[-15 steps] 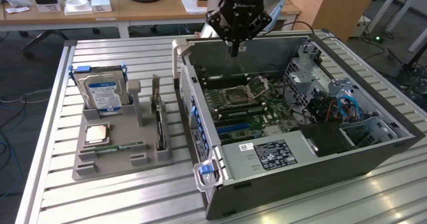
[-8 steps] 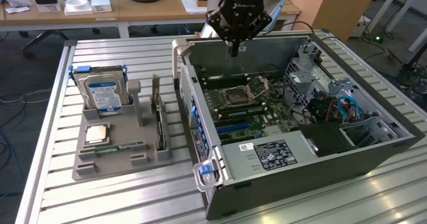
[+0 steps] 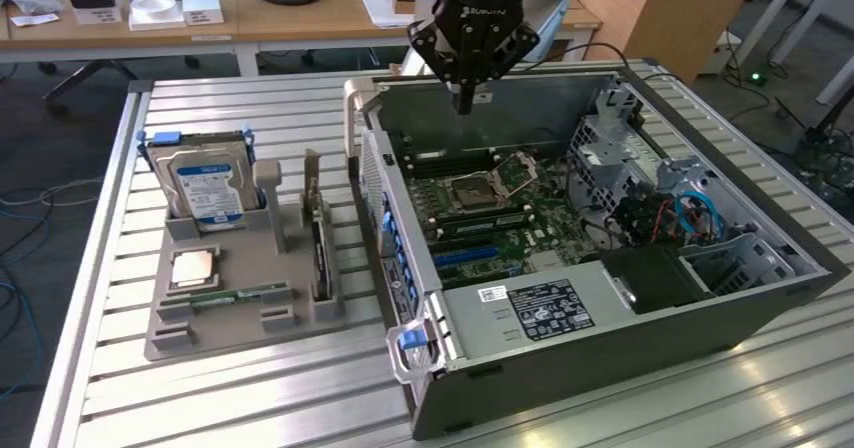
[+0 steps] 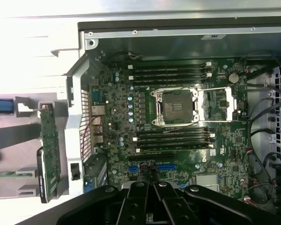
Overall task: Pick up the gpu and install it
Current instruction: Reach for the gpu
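Note:
The gpu [image 3: 320, 240] stands on its edge in a slot of the grey parts holder [image 3: 220, 333], at the exterior view's left of the open computer case [image 3: 641, 343]. From the wrist, the gpu [image 4: 50, 152] appears as a thin green board with a dark cooler, outside the case wall. My gripper [image 3: 463, 100] hangs above the far side of the case, well away from the gpu. Its fingers are shut with nothing between them. The gripper [image 4: 150, 183] points down at the motherboard [image 4: 117, 112], near the blue slots [image 4: 166, 166].
A silver hard drive [image 3: 207, 183] with a blue label, a copper-topped chip [image 3: 196, 266] and a green memory stick [image 3: 240, 295] sit in the holder. Inside the case are the processor socket [image 3: 487, 183], a labelled power supply [image 3: 547, 308] and cables [image 3: 674, 218]. A cluttered desk [image 3: 307, 23] stands behind.

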Action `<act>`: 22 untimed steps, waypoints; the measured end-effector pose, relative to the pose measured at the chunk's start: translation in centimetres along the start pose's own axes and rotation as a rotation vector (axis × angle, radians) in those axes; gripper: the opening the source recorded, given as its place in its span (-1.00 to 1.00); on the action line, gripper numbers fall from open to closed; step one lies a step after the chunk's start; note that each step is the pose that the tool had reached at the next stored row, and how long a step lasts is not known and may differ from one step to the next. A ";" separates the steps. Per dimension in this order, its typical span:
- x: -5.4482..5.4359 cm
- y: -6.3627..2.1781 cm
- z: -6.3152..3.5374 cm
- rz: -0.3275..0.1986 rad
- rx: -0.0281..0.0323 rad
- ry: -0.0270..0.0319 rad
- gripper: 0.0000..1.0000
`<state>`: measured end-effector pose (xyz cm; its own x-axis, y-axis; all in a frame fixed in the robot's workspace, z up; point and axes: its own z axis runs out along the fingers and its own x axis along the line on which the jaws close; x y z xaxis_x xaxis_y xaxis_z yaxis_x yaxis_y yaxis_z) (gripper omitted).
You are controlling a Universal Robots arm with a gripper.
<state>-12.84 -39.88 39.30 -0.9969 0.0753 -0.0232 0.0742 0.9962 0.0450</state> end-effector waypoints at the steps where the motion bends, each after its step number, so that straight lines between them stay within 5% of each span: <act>1: 0.2 -0.02 0.01 0.000 -0.0001 -0.0001 -0.79; 22: 6.0 -0.45 -0.01 0.001 -0.0002 -0.0004 -0.79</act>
<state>-18.82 -39.88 39.15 -0.9968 0.0761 -0.0236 0.0749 0.9962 0.0452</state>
